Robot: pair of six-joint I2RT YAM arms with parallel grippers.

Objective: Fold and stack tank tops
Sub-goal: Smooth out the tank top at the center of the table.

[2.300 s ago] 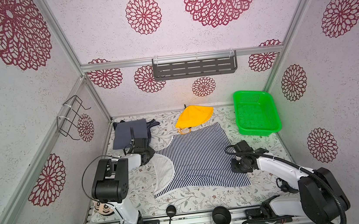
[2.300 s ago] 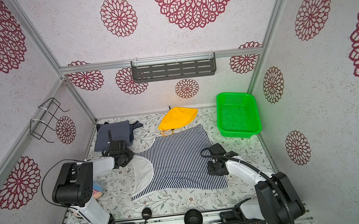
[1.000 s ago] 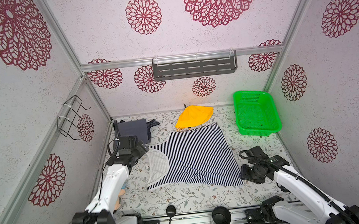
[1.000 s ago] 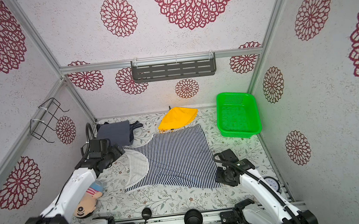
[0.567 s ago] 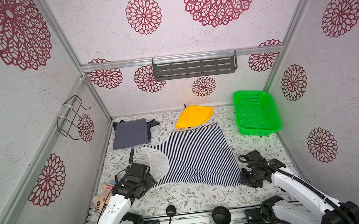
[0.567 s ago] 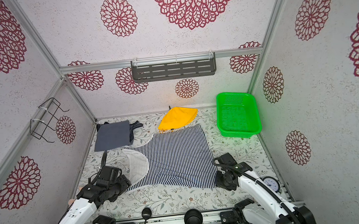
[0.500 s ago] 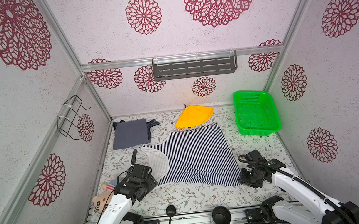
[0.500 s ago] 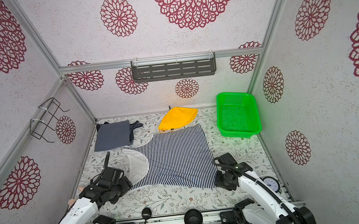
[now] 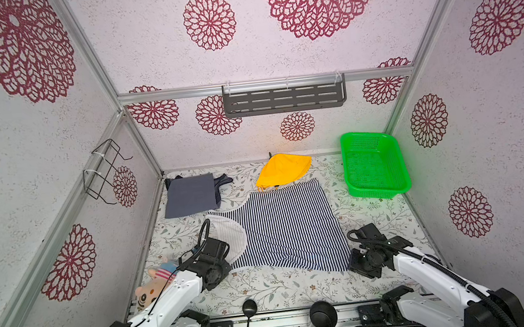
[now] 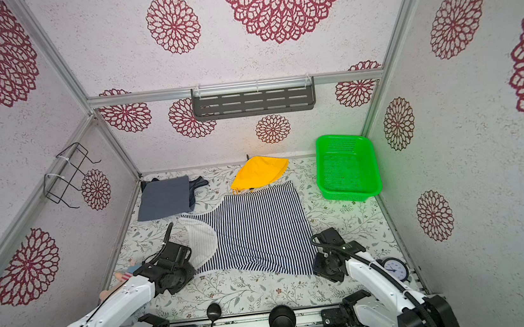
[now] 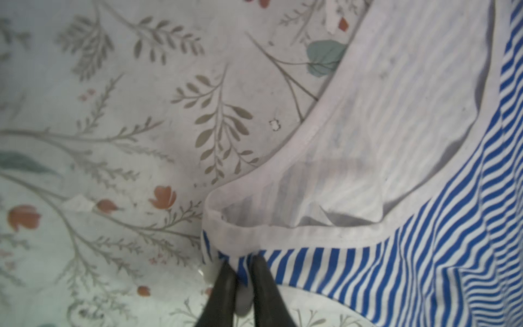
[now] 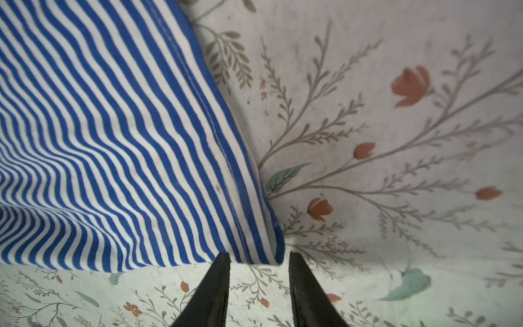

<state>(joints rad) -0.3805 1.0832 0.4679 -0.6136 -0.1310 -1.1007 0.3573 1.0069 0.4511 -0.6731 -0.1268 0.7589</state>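
In both top views, the striped tank top (image 9: 287, 228) lies spread flat in the middle of the table (image 9: 267, 289). Its neck end points toward the left edge and its hem toward the right edge. The grey tank top (image 10: 164, 197) sits folded in the far left corner. My left pincer (image 9: 222, 258) is down at the striped top's near shoulder, and my right pincer (image 9: 355, 259) is down at its near hem corner. I judge this to be the start of fold 1 on the striped top: grip both near corners, then carry them over toward the far edge.

Left wrist view: my left pincer (image 11: 244, 263) is closed, pinching the striped shoulder strap just under its white binding.

Right wrist view: my right pincer (image 12: 259, 260) stands partly apart. The hem corner lies at the gap between the tips, and nothing is gripped yet. The next move calls for closing on that corner, then lifting both pincers together so the cloth does not sag
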